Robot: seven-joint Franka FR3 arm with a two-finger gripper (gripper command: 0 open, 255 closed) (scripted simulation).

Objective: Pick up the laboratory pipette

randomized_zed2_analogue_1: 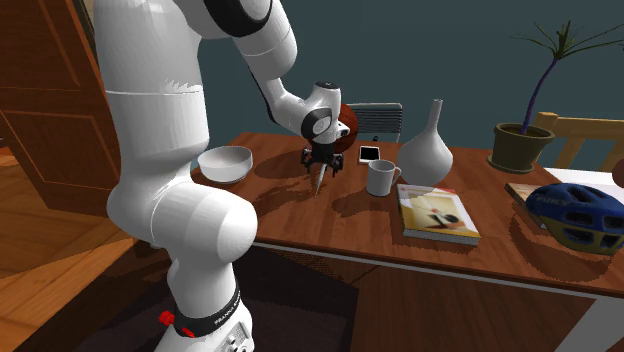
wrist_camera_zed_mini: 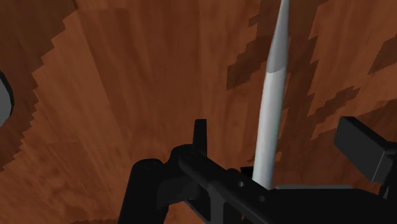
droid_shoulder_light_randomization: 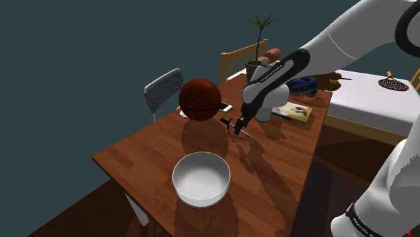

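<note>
The gripper (droid_shoulder_light_randomization: 240,125) is open around the pipette (droid_shoulder_light_randomization: 247,133), and the pale tip (wrist_camera_zed_mini: 270,121) sticks out past the fingers along the table (droid_shoulder_light_randomization: 148,151). The pipette lies near the basketball (droid_shoulder_light_randomization: 200,99), between the bowl (randomized_zed2_analogue_1: 225,163) and the mug (randomized_zed2_analogue_1: 380,178).

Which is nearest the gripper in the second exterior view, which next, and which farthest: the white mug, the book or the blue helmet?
Measured from the gripper, which is open around the pipette:
1. the white mug, just to its right.
2. the book, further right and nearer the camera.
3. the blue helmet, at the far right.
</note>
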